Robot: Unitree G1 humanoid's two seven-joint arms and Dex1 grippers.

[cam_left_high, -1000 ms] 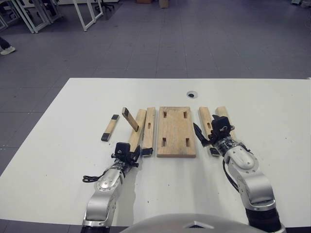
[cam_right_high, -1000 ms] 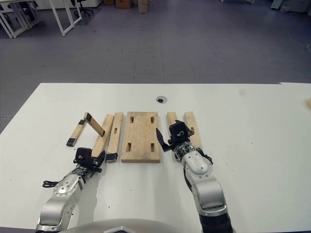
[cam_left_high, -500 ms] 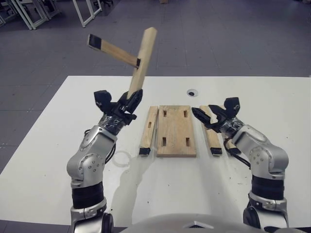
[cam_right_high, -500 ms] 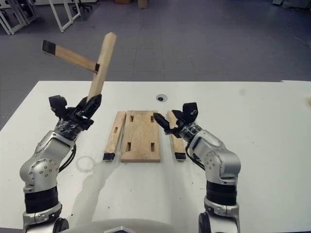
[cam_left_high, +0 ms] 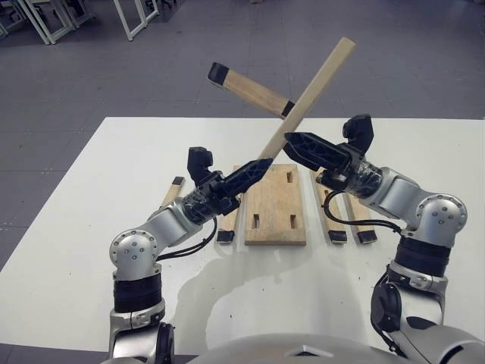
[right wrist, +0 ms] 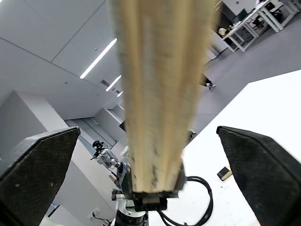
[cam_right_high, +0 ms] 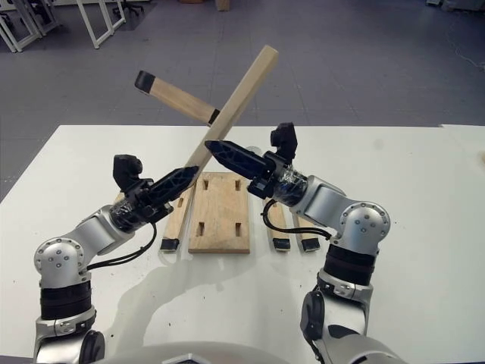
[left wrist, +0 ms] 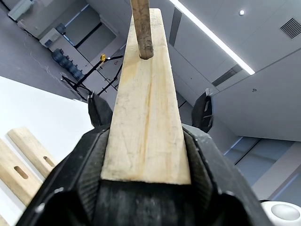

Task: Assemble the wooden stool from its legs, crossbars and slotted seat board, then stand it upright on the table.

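White table [cam_left_high: 424, 159], grey tiled floor [cam_left_high: 114, 83] beyond, white frames [cam_left_high: 136, 19] at 11 o'clock. Left gripper [cam_left_high: 258, 171] clenched on leg [cam_left_high: 318, 80] w/ crossbar [cam_left_high: 250, 87], aloft over seat board [cam_left_high: 275, 205] lying flat mid-table. Right gripper [cam_left_high: 295, 145] released, fingers seemingly straddling leg.

Grey tiled floor [cam_left_high: 394, 68] noted, with white metal frames [cam_left_high: 140, 19] standing at far left. Round cable port [cam_left_high: 301, 145], dark centre. Overhead: long strip light [left wrist: 211, 40], small round lamp [left wrist: 241, 12], vent grille [left wrist: 291, 28]. Blue water bottles [left wrist: 61, 57] grouped by a far wall.
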